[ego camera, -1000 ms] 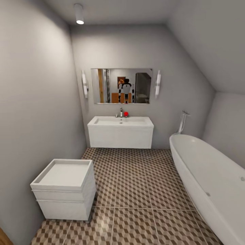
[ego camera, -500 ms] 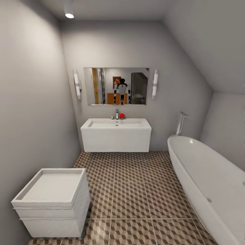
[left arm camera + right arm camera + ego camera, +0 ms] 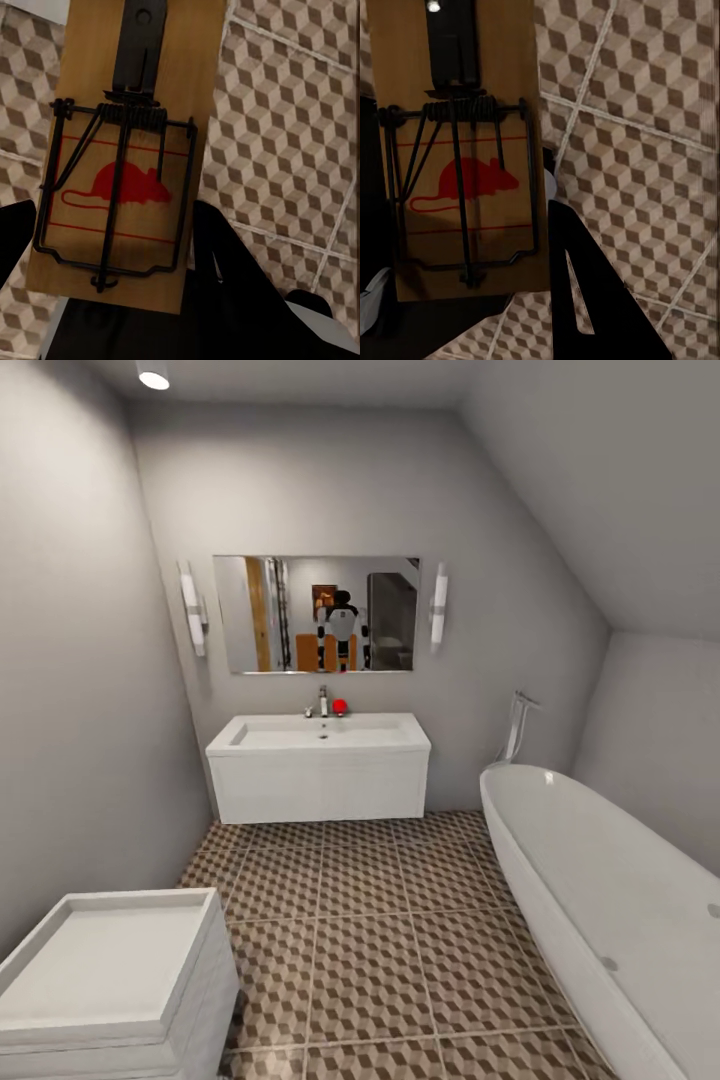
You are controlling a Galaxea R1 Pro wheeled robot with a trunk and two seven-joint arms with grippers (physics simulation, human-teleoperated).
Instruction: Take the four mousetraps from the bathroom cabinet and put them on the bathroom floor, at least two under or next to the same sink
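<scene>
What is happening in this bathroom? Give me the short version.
The robot faces the white bathroom sink, with a bathtub to one side. Each gripper is shut on a wooden mousetrap: the left gripper holds one mousetrap, the right gripper another mousetrap, both above the cube-patterned bathroom floor. Neither is set down yet.

Left gripper (image 3: 112,247) is clamped on a mousetrap (image 3: 127,150), black fingers (image 3: 225,255) either side of the tan board, red mouse mark up, above the cube-patterned bathroom floor (image 3: 292,127).
</scene>
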